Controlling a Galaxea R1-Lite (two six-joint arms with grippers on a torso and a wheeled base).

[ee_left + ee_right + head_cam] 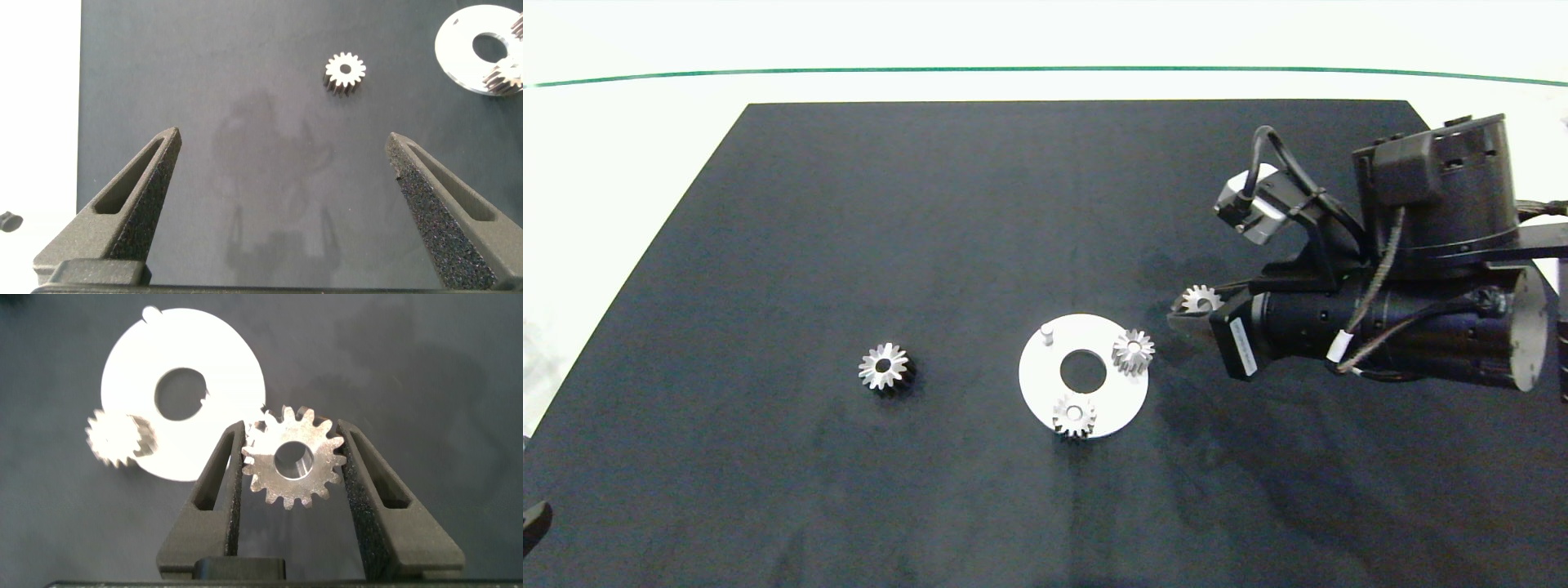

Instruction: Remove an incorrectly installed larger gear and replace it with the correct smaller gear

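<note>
A dark mat [849, 204] covers a white table, seen from above.

At the far left, only a dark tip at the picture's lower edge hints at the left arm. Its wrist camera shows the left gripper [282, 175] hovering over bare mat with its jaws spread wide and nothing between them.

Left of centre, the larger gear [884, 367] lies alone on the mat, star-like face up, well apart from everything else. It is off the plate, so the removal step looks done.

At the centre sits a round white plate [1045, 384] with a large middle hole. A small bare peg [1047, 331] stands near its far-left rim. Two small gears sit on the plate: one gear at the near rim [1074, 416], another gear at the right rim [1133, 351].

Just right of the plate, the right gripper [1188, 314] reaches in from the right edge. Its jaws are closed on the smaller gear [294, 457], one finger pressing each side of the toothed rim, the bore facing the wrist camera. The gear is held above the mat, beside the plate's right rim and not yet over it.

What seems left: carry the smaller gear across the plate to the bare peg, line the bore up with it, lower it on, and release.
</note>
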